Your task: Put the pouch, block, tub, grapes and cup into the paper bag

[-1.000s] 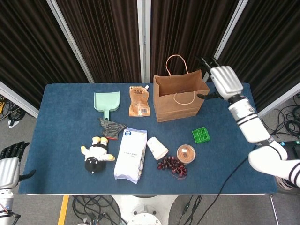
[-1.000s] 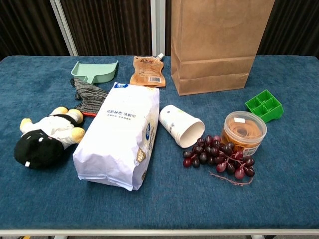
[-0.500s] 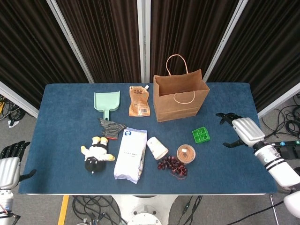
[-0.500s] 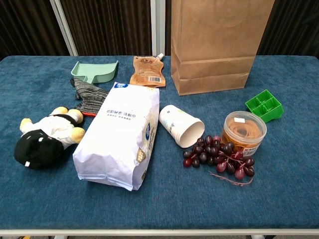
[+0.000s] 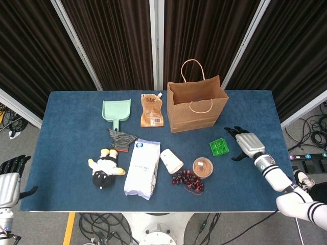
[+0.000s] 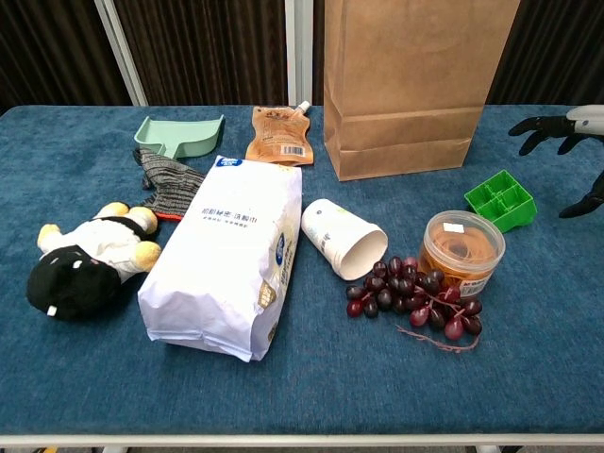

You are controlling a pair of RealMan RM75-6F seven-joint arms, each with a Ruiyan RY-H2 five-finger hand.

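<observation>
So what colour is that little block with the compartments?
The block is bright green, clearest in the chest view.

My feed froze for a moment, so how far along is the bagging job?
Nothing looks bagged yet. The pouch, block, tub, grapes and cup all lie on the table outside the paper bag. The right hand hovers open beside the block, holding nothing. The left hand is off the table, empty. All five remain.
</observation>
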